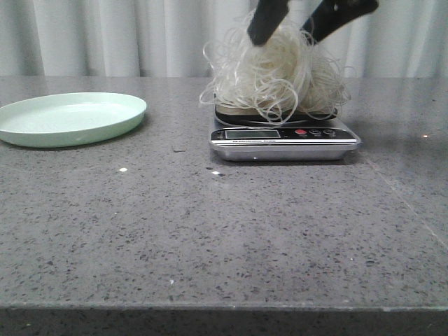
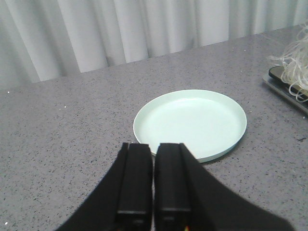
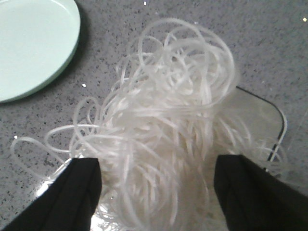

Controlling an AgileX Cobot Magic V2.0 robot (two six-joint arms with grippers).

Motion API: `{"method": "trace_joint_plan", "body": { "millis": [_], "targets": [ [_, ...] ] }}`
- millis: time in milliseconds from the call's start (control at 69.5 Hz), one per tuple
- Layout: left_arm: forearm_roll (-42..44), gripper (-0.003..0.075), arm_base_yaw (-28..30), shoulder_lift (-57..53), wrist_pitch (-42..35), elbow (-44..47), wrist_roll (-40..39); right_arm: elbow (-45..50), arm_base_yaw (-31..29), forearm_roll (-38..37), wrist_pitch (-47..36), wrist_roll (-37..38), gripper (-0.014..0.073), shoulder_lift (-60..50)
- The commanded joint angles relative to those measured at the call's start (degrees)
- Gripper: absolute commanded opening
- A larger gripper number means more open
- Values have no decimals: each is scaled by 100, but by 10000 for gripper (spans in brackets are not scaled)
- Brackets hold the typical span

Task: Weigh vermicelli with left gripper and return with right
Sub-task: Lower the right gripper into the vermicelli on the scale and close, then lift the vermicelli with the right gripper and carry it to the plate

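Note:
The vermicelli (image 1: 273, 73), a fluffy tangle of thin white strands, rests on the black platform of a silver scale (image 1: 283, 143) at the middle right of the table. My right gripper (image 1: 292, 24) hangs over the top of the tangle, open, with a finger on either side of the vermicelli (image 3: 163, 130). My left gripper (image 2: 154, 147) is shut and empty, held above the table just short of a pale green plate (image 2: 190, 122); the plate (image 1: 70, 119) lies at the far left. An edge of the vermicelli (image 2: 293, 72) shows in the left wrist view.
A grey speckled stone table (image 1: 224, 224) carries everything, with a white curtain (image 1: 105, 35) behind its far edge. A few small white crumbs (image 1: 123, 169) lie on the table between the plate and the scale.

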Motion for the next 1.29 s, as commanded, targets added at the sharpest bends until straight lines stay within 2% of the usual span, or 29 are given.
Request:
{"method": "trace_joint_plan", "body": {
  "millis": [0, 216, 288, 388, 518, 546, 604, 935, 1280],
  "targets": [
    [-43, 136, 30, 24, -426, -143, -52, -212, -10, 56, -297, -91, 587, 0],
    [-43, 136, 30, 24, -437, -143, -52, -212, -10, 51, -295, -91, 578, 237],
    [-43, 136, 30, 24, -437, -143, -52, -212, -10, 51, -314, -91, 546, 231],
    [-43, 136, 30, 24, -437, -143, -52, -212, -10, 51, -338, -91, 403, 217],
    [-43, 136, 30, 24, -437, -143, -52, -212, -10, 51, -338, -91, 163, 217],
    [-43, 136, 30, 24, -437, -143, -52, -212, -10, 51, -338, -91, 140, 217],
    [-43, 136, 30, 24, -437, -143, -52, -212, -10, 51, -338, -91, 163, 217],
    [-43, 136, 30, 24, -445, -143, -52, -392, -10, 51, -338, -91, 159, -154],
    [-43, 136, 30, 24, -445, -143, -52, -1842, 54, 235, 271, -91, 159, -340]
  ]
}}
